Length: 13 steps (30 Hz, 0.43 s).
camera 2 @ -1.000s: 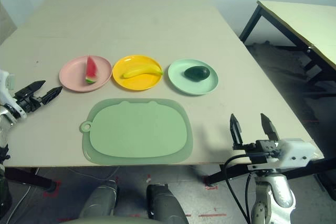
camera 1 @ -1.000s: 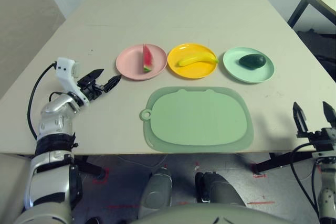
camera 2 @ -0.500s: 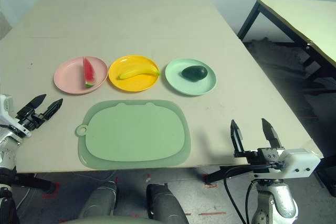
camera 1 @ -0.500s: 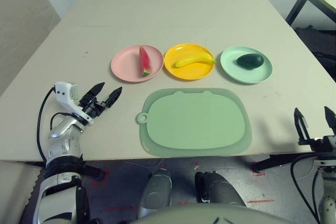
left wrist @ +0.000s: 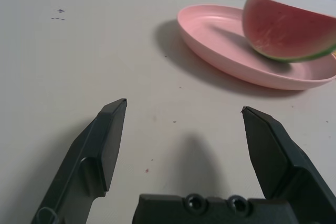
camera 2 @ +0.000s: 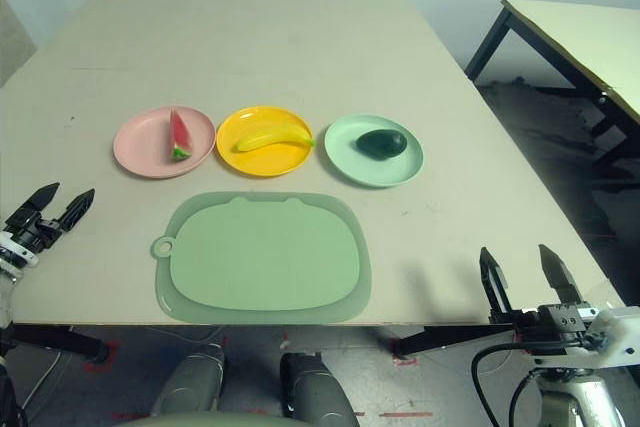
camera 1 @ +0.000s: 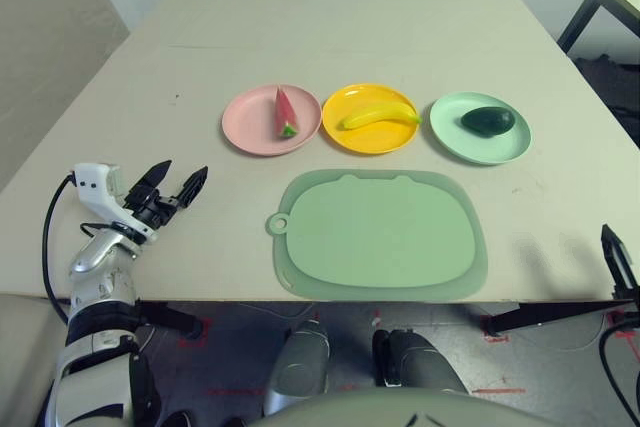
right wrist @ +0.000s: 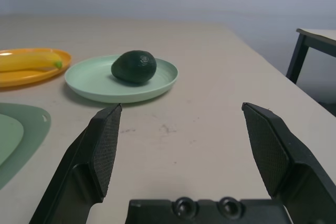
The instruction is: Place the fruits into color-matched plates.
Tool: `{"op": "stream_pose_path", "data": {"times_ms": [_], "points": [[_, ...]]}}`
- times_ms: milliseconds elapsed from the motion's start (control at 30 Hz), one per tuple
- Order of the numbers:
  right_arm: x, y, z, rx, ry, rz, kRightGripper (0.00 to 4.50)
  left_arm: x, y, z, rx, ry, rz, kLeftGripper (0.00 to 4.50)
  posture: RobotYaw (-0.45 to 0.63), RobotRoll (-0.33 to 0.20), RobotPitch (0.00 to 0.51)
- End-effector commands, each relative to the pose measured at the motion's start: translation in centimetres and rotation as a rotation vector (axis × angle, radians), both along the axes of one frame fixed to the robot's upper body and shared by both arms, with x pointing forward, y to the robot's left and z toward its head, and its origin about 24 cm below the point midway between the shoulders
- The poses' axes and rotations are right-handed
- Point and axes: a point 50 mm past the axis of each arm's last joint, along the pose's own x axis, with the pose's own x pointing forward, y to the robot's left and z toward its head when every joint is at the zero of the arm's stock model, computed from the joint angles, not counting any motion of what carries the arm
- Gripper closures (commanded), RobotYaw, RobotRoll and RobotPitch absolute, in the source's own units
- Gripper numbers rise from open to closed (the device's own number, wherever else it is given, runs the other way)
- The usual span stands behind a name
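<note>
Three plates stand in a row behind the mat. The pink plate [camera 1: 270,119] holds the red watermelon wedge [camera 1: 286,112]. The yellow plate [camera 1: 371,118] holds the banana [camera 1: 378,115]. The mint green plate [camera 1: 480,128] holds the dark avocado [camera 1: 487,121]. My left gripper [camera 1: 172,186] hovers open over the table's near left, pointing toward the pink plate [left wrist: 252,51] and well short of it. My right gripper [camera 2: 527,278] stands open at the near right edge of the table, facing the avocado [right wrist: 134,66] from a distance.
A large green cutting mat [camera 1: 380,232] with a small tab lies bare in front of the plates. A second table [camera 2: 580,37] with black legs stands off to the right. The far half of the table [camera 1: 340,17] is bare.
My left gripper has drawn back from beside the pink plate toward the near left edge. My right gripper has moved toward the near right edge. The head camera shifted slightly.
</note>
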Motion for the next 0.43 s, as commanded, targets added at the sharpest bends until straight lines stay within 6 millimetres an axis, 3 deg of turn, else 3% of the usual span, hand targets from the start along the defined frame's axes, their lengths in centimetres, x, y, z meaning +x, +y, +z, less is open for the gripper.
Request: {"op": "stream_pose_path", "data": {"times_ms": [33, 167, 433], "points": [[0.0, -0.4, -0.9, 0.029, 0.011, -0.029, 0.0, -1.0, 0.3, -0.2, 0.018, 0.019, 0.022, 0.01, 0.33, 0.0, 0.147], [0.7, -0.3, -1.1, 0.037, -0.001, -0.028, 0.0, -1.4, -0.1, 0.1, 0.056, 0.031, 0.036, 0.01, 0.33, 0.0, 0.151], [-0.1, -0.5, -1.6, 0.076, 0.007, -0.082, 0.0, 0.1, -1.7, 1.2, 0.08, 0.003, 0.043, 0.01, 0.32, 0.0, 0.151]]}}
